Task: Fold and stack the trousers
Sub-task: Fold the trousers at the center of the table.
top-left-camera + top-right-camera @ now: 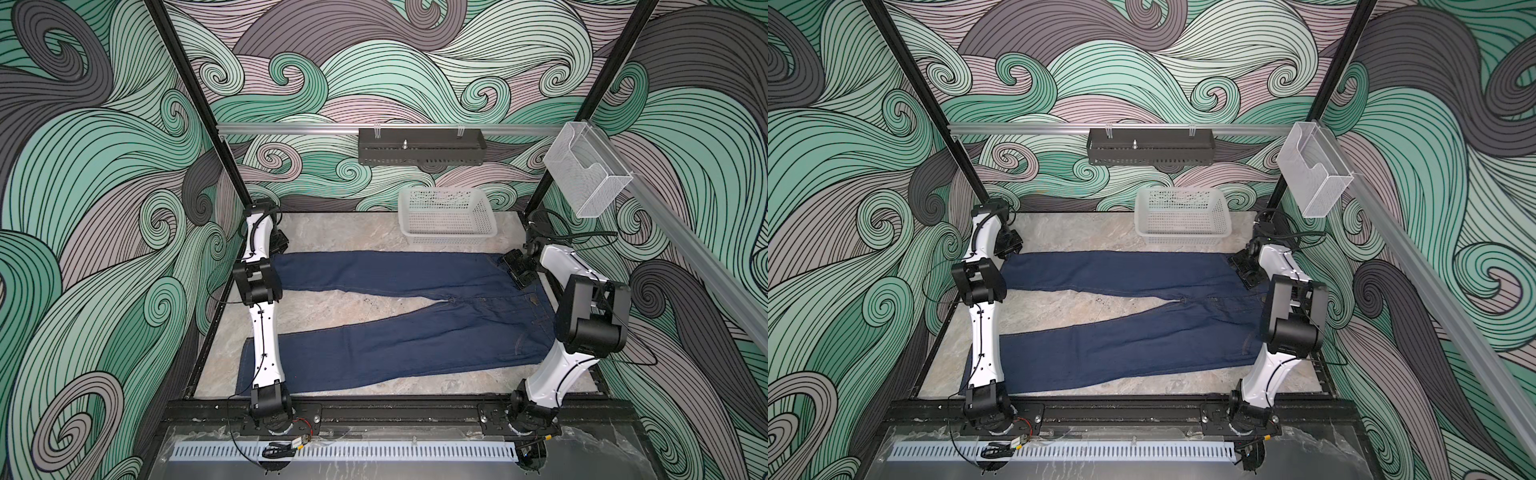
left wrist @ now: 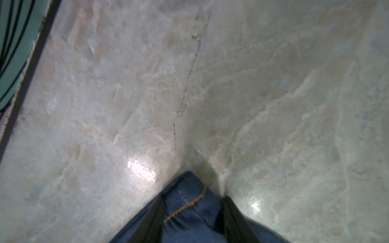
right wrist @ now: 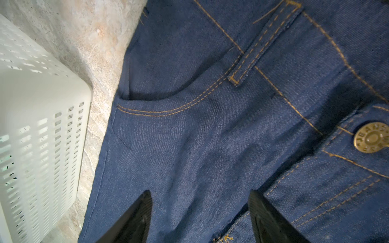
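Observation:
The trousers [image 1: 395, 340] [image 1: 1121, 345] are dark navy denim with tan stitching. They lie flat on the marble table [image 1: 332, 309], waist to the right and both legs spread out to the left. My left gripper [image 1: 277, 251] [image 1: 1009, 245] is at the hem of the far leg. In the left wrist view its jaws [image 2: 192, 202] are closing on a bunched hem corner [image 2: 189, 210]. My right gripper [image 1: 517, 272] [image 1: 1246, 270] hovers over the far side of the waist. In the right wrist view it stands open [image 3: 200, 195] over the denim [image 3: 210, 136] beside the fly, below the front pocket.
A white perforated basket [image 1: 446, 216] [image 3: 42, 105] stands on the table just behind the far leg, near the waist. A black tray [image 1: 419, 147] and a clear holder [image 1: 586, 174] hang on the rails above. Bare marble shows between the two legs.

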Controlling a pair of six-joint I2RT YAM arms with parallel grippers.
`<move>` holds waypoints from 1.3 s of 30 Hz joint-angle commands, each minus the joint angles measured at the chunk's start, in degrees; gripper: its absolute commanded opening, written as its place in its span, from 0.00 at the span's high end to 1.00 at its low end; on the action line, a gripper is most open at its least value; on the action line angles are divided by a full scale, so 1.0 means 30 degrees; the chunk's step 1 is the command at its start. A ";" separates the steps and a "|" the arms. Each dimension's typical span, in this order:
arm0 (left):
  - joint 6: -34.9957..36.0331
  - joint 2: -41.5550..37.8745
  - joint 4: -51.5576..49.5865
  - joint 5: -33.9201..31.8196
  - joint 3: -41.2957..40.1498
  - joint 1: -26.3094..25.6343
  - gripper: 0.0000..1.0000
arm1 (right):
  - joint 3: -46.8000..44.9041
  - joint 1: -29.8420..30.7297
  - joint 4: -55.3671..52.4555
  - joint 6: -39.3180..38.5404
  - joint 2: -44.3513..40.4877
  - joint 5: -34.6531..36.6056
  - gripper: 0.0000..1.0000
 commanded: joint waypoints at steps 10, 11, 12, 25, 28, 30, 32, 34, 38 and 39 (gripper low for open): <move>-0.0957 0.0634 -0.1277 -0.0699 0.0037 -0.0231 1.00 | 0.0465 -0.0444 0.0093 0.0257 -0.0015 -0.0300 0.27; -0.1092 0.0290 -0.0955 -0.0690 -0.0035 -0.0187 1.00 | 0.0700 -0.0567 0.0037 0.0397 0.0062 -0.0296 0.28; -0.1214 -0.0119 -0.0537 -0.0639 -0.0101 -0.0187 1.00 | 0.1019 -0.0702 0.0034 0.0583 0.0169 -0.0289 0.27; -0.1612 -0.3154 0.2337 0.0862 -0.2086 -0.0030 1.00 | 1.2086 -0.0844 -0.6344 0.3249 0.7947 0.3428 0.25; -0.1502 -0.3042 0.2465 0.1250 -0.2107 0.0077 1.00 | 1.3516 -0.0859 -0.6983 0.3530 0.8992 0.4508 0.26; -0.1423 -0.2983 0.2524 0.1357 -0.2132 0.0079 1.00 | 1.4391 -0.0800 -0.7286 0.3572 0.9530 0.5334 0.26; -0.1328 -0.2952 0.2605 0.1475 -0.2154 0.0103 1.00 | 1.5280 -0.0817 -0.7637 0.3589 1.0198 0.6121 0.27; -0.1323 -0.2982 0.2739 0.1527 -0.2220 0.0098 1.00 | 1.6274 -0.0810 -0.8155 0.3537 1.0846 0.6917 0.27; -0.1348 -0.3097 0.2948 0.1696 -0.2297 0.0135 1.00 | 1.7814 -0.0859 -0.8557 0.3135 1.1933 0.8000 0.27; -0.1350 -0.3154 0.3018 0.1696 -0.2364 0.0128 1.00 | 1.8069 -0.0894 -0.8531 0.3039 1.2165 0.8059 0.27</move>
